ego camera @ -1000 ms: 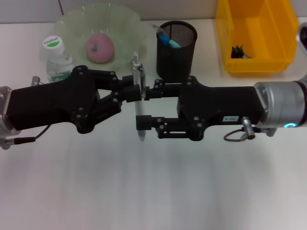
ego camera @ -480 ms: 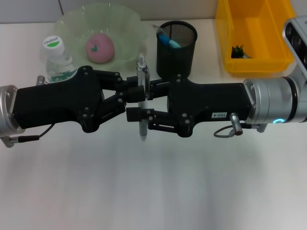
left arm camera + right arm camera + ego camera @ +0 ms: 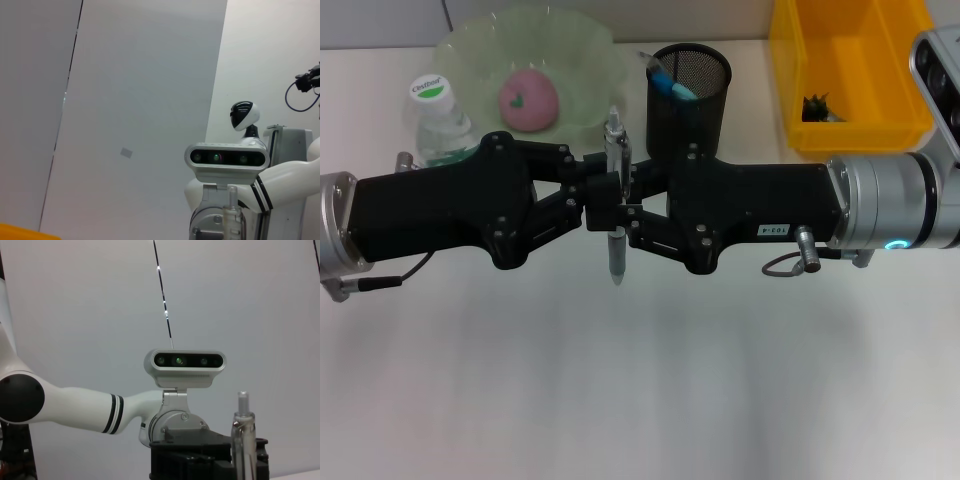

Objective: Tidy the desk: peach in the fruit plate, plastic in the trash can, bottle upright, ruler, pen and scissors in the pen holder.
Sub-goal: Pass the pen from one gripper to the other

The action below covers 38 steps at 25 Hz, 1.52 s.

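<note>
Both claws (image 3: 616, 203) hide pen's (image 3: 616, 250) middle.

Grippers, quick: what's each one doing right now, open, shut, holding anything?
Left gripper: shut on the pen, held upright above the desk.
Right gripper: shut on the same pen, meeting the left mid-air in a handover.

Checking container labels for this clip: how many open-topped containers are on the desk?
3: the green fruit plate at the back left, the black mesh pen holder in the middle, the yellow bin at the back right. The arms may hide others.
</note>
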Tool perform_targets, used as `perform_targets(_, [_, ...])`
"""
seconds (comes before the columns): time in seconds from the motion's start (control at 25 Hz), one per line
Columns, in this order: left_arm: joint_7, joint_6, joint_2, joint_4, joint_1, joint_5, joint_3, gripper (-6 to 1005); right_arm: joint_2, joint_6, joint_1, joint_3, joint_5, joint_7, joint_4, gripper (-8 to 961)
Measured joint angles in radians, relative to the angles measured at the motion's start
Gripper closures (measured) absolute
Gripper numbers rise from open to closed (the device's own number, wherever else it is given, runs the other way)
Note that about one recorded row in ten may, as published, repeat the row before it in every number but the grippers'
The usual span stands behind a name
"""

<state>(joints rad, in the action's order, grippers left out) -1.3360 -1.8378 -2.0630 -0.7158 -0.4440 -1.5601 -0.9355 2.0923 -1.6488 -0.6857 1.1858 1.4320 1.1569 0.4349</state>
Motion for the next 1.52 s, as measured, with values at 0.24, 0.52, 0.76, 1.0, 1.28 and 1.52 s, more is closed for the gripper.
perform_targets(0.24, [0.000, 0.002, 0.000, -0.005, -0.002, 0.000, 0.002, 826, 0.000, 0.002, 0.000, 0.000, -0.003, -0.005, 0.001, 827])
perform_targets(0.52, [-0.009, 0.007, 0.000, -0.007, -0.002, 0.000, 0.010, 785, 0.000, 0.003, -0.002, 0.000, -0.008, -0.005, 0.001, 827])
perform_targets(0.76, [-0.026, 0.019, 0.001, -0.010, 0.000, 0.000, 0.010, 751, 0.000, 0.005, -0.004, 0.000, -0.009, -0.005, 0.000, 827])
perform_targets(1.0, [-0.087, 0.049, 0.001, -0.010, -0.006, 0.000, 0.004, 716, 0.000, 0.008, -0.008, 0.000, -0.009, -0.006, -0.003, 828])
perform_targets(1.28, [-0.081, 0.048, 0.001, -0.011, -0.003, 0.006, 0.010, 442, 0.000, 0.015, -0.011, 0.010, -0.009, -0.007, -0.004, 828])
perform_targets(1.52, [-0.080, 0.035, 0.001, -0.017, 0.000, 0.007, 0.010, 315, 0.000, 0.025, -0.008, 0.010, -0.009, -0.007, -0.003, 828])
